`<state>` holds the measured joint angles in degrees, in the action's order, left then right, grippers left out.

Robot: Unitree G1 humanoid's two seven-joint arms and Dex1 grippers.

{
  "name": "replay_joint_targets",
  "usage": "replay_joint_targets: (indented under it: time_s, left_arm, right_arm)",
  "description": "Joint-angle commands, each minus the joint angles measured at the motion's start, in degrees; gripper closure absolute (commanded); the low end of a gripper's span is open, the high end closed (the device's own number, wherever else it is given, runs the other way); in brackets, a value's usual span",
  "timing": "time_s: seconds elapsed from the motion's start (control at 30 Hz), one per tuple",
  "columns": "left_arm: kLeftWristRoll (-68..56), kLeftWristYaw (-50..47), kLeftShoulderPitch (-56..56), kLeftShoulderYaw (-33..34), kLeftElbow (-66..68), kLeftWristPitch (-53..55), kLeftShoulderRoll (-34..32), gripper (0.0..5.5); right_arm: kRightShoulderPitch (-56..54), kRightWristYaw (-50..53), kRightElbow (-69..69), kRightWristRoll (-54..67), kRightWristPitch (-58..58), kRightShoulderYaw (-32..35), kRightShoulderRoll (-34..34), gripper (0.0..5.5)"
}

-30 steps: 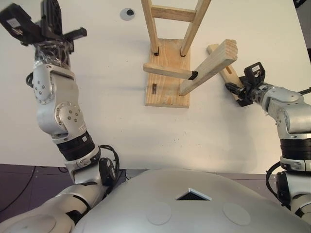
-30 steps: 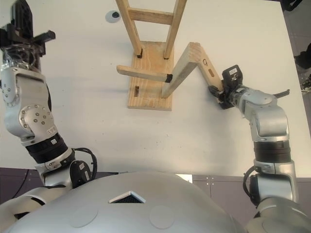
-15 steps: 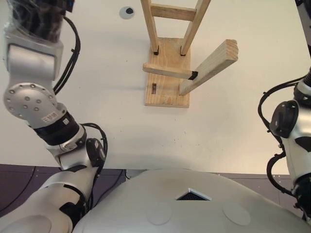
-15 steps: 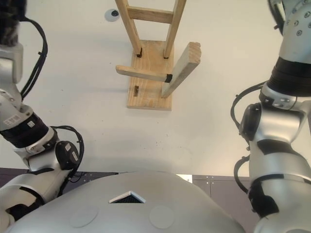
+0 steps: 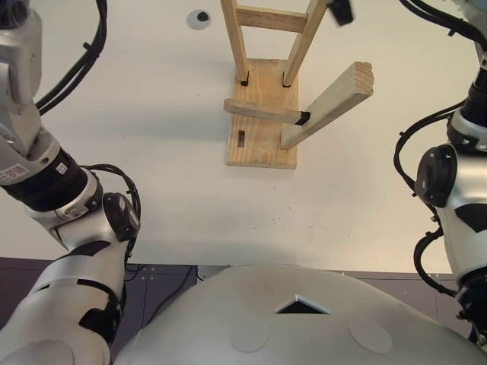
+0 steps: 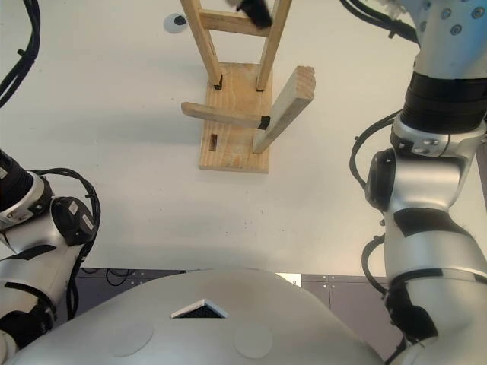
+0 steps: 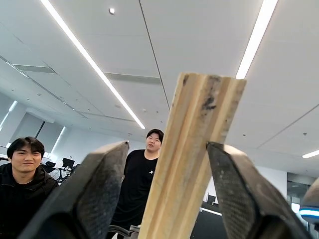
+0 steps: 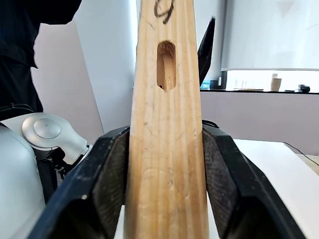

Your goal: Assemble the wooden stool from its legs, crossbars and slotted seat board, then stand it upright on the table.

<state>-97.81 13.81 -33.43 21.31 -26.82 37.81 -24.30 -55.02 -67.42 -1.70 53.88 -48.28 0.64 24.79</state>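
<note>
Right claw (image 8: 167, 132) is pinching a loose leg (image 8: 167, 64) flat between both pads, slotted face toward the wrist cam, held up off the desk (image 5: 152, 152).

Left claw (image 7: 168, 149) is spread. A wooden bar (image 7: 199, 124) stands between its fingers, touching one finger (image 7: 234, 189) with a gap to the other. I can't tell if it's the same piece as the leg.

Seat board (image 5: 261, 148) lies flat mid-desk. A two-leg frame (image 5: 237, 46) with its rung stands in the far slots. A third leg (image 5: 329, 103) leans tilted off the board's right edge, with a crossbar (image 5: 259, 111) running left from it over the board. One near-left slot (image 5: 240, 138) is open.

A small round disc (image 5: 200, 17) sits far left of the frame, well apart.
</note>
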Motion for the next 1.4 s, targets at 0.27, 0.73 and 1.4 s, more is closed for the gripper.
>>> replay_joint_targets:
  time_s: [0.27,0.73,1.4]
  left_arm:
    - [3.6,1.5,2.6,-3.3,-1.7,-3.2,0.6,2.82]
    - [9.4,3.9,5.4,-7.4,-3.4,-1.8,-2.8,2.38]
    - [9.8,10.4,6.6,-6.1,-0.7,-1.0,-4.7,3.01]
  right_arm:
    - [-1.6,-3.5,0.9,-5.6,2.2,-5.2,0.6,3.46]
    - [-1.9,-9.1,-2.2,-16.0,9.2,-6.9,3.4,3.48]
    - [0.5,-16.3,-2.2,-22.0,15.1,-8.8,6.8,3.48]
